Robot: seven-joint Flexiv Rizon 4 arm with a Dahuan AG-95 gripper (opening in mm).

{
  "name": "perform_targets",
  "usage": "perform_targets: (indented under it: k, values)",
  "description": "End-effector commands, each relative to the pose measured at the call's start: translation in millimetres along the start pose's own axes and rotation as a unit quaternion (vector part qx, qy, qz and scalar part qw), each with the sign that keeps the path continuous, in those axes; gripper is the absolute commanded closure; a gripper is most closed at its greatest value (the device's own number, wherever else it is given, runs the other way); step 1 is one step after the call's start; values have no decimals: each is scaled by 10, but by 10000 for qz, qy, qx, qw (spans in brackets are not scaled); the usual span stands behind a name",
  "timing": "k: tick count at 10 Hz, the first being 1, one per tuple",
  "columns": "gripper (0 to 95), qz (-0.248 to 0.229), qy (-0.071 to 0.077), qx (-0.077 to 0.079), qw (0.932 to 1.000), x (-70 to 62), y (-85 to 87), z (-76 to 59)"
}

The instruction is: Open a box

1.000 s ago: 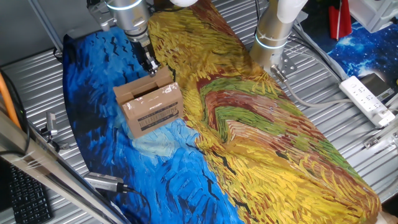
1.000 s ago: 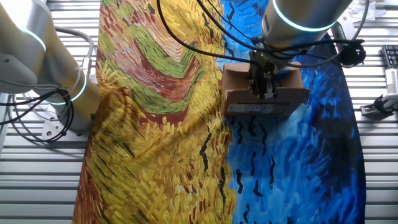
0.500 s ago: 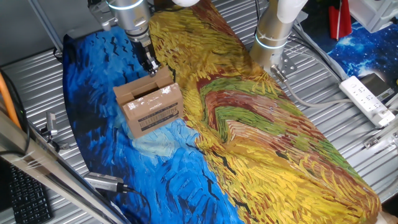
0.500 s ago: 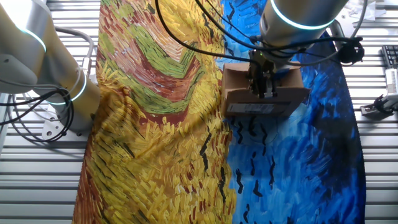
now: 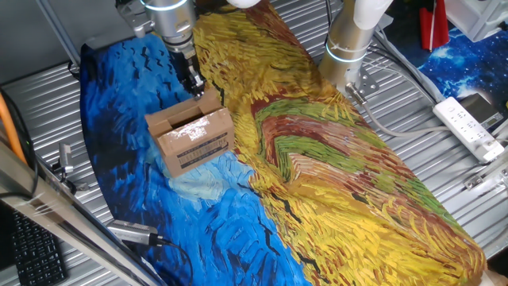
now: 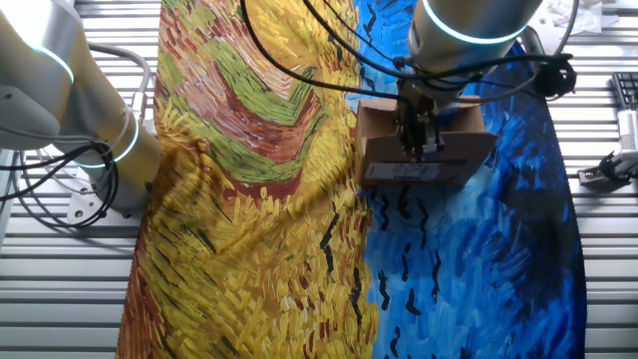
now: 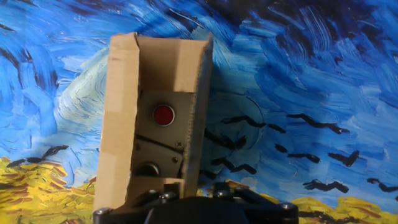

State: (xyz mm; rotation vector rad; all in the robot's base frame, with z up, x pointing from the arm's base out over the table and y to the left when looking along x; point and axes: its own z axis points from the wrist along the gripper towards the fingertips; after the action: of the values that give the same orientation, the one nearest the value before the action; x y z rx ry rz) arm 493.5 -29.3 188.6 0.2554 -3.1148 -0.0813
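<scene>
The box is a small brown carton with a white printed label on its near side, standing on the blue part of the painted cloth. Its top flaps stand up, and the hand view shows the box open from above with a red dot inside. My gripper comes down at the box's far edge, fingers close together on the far flap. From the other side, the gripper sits over the box. In the hand view the hand's black body shows only at the bottom edge.
A second white arm stands on the far side of the cloth. A power strip lies at the right on the slatted metal table. A keyboard is at the lower left.
My gripper has hardly moved at the box's far edge. The box itself has stayed put.
</scene>
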Motion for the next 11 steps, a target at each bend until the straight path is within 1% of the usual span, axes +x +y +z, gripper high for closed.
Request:
perform_targets:
  k: [1, 5, 6, 8, 9, 11]
  values:
    - [570, 20, 25, 40, 10000, -9, 32, -48]
    - [570, 142, 111, 92, 9998, -95, 155, -187]
    - [760, 186, 120, 114, 9997, -135, 195, -218]
    - [760, 246, 109, 107, 9996, -159, 227, -226]
    - [950, 288, 105, 99, 9995, -164, 235, -226]
    - [950, 291, 103, 107, 9995, -176, 248, -227]
